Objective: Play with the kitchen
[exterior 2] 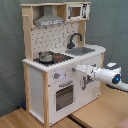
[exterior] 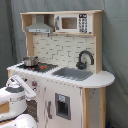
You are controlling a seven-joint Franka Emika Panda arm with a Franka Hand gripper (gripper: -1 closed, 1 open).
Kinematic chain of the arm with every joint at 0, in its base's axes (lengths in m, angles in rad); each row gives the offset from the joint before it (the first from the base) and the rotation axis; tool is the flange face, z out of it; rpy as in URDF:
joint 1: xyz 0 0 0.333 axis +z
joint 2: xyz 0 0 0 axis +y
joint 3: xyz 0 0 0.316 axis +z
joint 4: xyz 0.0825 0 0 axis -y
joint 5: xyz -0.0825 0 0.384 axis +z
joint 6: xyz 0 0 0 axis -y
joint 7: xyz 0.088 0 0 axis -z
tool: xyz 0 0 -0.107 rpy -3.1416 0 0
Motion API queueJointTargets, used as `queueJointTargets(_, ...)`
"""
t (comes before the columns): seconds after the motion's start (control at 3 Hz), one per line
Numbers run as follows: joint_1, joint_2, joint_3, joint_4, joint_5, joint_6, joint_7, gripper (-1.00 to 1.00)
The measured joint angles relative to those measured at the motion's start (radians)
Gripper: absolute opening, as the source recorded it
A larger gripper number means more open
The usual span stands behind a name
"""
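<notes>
The arm's hand (exterior: 31, 91) reaches the kitchen (exterior: 75, 60) front panel.

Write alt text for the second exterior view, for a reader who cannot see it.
A white robot arm reaches from the second exterior view's right toward the front of a white and light-wood toy kitchen. The kitchen has a grey range hood, microwave, black faucet, sink, a small pot on the stovetop, and a windowed oven door.
</notes>
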Motion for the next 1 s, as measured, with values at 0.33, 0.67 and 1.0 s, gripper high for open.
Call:
queueJointTargets(0.33,-0.044,0.0,0.004,0.0,0.0,0.087,-0.031,1.0)
queueJointTargets(0.67,-0.122,0.0,0.014,0.045,0.0,0.098,-0.075,1.0)
queueJointTargets(1.0,-0.174,0.0,0.038,0.107,0.033,0.1,-0.074,1.0)
